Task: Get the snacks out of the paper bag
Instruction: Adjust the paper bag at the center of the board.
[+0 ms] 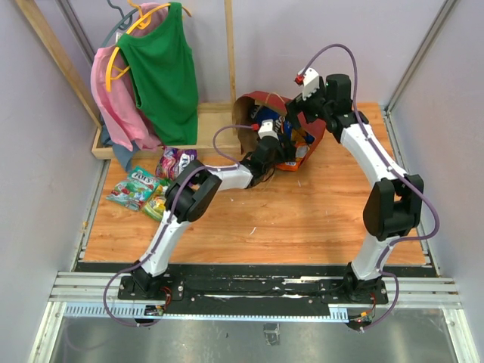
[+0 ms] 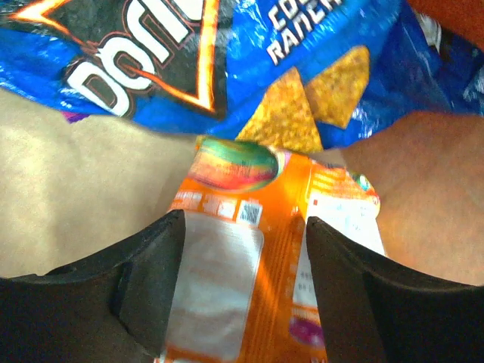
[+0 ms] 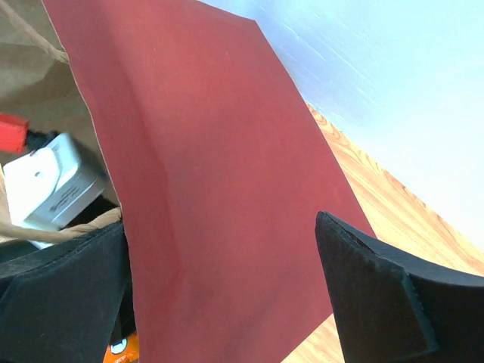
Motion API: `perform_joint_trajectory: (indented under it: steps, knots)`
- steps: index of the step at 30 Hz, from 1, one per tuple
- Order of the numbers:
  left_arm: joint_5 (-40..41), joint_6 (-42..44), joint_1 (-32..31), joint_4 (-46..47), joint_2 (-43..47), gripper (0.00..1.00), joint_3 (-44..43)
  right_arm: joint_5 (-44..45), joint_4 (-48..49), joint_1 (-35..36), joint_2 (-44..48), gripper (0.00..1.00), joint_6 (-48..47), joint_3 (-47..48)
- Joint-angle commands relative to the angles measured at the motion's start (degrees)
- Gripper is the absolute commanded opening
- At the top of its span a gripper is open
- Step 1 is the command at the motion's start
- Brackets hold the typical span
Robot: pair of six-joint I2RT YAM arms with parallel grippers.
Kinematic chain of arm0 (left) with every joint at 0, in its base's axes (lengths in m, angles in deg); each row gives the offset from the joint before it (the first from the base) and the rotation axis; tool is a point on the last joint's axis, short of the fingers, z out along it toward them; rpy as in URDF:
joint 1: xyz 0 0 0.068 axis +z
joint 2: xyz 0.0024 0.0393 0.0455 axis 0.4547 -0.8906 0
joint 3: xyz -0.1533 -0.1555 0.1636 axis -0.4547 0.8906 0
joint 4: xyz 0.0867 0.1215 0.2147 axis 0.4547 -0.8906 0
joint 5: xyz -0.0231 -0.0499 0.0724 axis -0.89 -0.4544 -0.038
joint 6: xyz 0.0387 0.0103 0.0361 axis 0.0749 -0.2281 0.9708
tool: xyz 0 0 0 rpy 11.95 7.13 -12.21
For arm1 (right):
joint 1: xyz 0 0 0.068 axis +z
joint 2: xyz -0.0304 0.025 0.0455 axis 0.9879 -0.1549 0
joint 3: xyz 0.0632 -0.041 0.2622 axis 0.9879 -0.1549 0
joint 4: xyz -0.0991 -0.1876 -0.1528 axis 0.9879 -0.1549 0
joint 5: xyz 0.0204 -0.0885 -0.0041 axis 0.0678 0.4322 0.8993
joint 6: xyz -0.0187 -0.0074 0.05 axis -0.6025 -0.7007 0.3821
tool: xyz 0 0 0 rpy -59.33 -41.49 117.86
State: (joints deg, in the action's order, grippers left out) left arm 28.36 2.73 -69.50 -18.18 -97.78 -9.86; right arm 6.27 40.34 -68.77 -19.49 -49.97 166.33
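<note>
The paper bag (image 1: 261, 102) lies on its side at the back of the table, red outside, brown inside (image 2: 68, 189). My left gripper (image 1: 268, 138) is reached into its mouth. In the left wrist view it (image 2: 246, 223) is open, its fingers on either side of an orange packet (image 2: 249, 249) that lies under them. Just beyond is the blue Doritos bag (image 2: 249, 68). My right gripper (image 3: 221, 223) is wide open astride the bag's red wall (image 3: 212, 174), one finger inside and one outside, not pinching it.
Several snack packets lie on the table at the left: teal (image 1: 132, 187), purple (image 1: 175, 160) and green-yellow (image 1: 156, 206). Behind them a wooden rack (image 1: 151, 140) carries green (image 1: 162, 68) and pink (image 1: 113, 98) garments. A pale cord handle (image 3: 68, 231) hangs by my right gripper's inner finger.
</note>
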Motion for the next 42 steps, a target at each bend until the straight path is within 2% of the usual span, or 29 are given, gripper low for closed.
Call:
perform_joint_trajectory:
  steps: [1,5,7,10,12,14,16,23,29,34,42]
  knots:
    - [8.82,8.98,-1.12,-4.91,8.45,0.72,4.46,0.64,3.23,-0.49,2.91,0.98,2.36,-0.71]
    - [9.1,7.82,-0.75,-14.36,13.06,0.77,6.44,0.58,3.52,-0.5,2.89,0.98,3.02,-0.91]
    - [6.22,6.04,0.08,-16.74,15.03,0.78,7.26,0.32,3.72,-0.44,2.79,0.98,3.38,-1.2]
    - [-3.85,2.69,3.42,-22.09,16.07,0.79,4.83,-0.2,4.12,-0.32,2.7,0.98,4.32,-1.24]
    - [-13.8,-1.35,6.8,-25.08,16.33,0.76,3.62,0.16,4.08,-0.27,2.72,0.98,4.51,-1.38]
    - [-20.96,-5.62,9.32,-23.97,18.68,0.74,6.71,1.28,4.62,-0.16,3.08,0.98,4.61,-1.78]
    - [-22.07,-6.89,9.93,-22.6,22.41,0.74,10.31,2.55,5.14,-0.13,3.09,0.98,5.32,-1.83]
    - [-26.85,-6.66,11.58,-29.27,29.79,0.74,12.92,3.49,5.62,-0.14,3.75,0.98,5.78,-1.87]
    - [-36.22,-15.09,15.51,-23.53,33.52,0.73,22.26,-0.04,6.31,-0.02,4.6,0.98,5.84,-2.5]
    - [-40.46,-22.44,15.74,-16.43,35.5,0.73,27.24,-3.2,6.09,-0.1,5.06,0.98,5.08,-2.58]
    - [-41.45,-32.65,15.65,-8.13,31.22,0.68,31.37,-2.9,6.04,-0.03,4.76,0.98,4.56,-2.54]
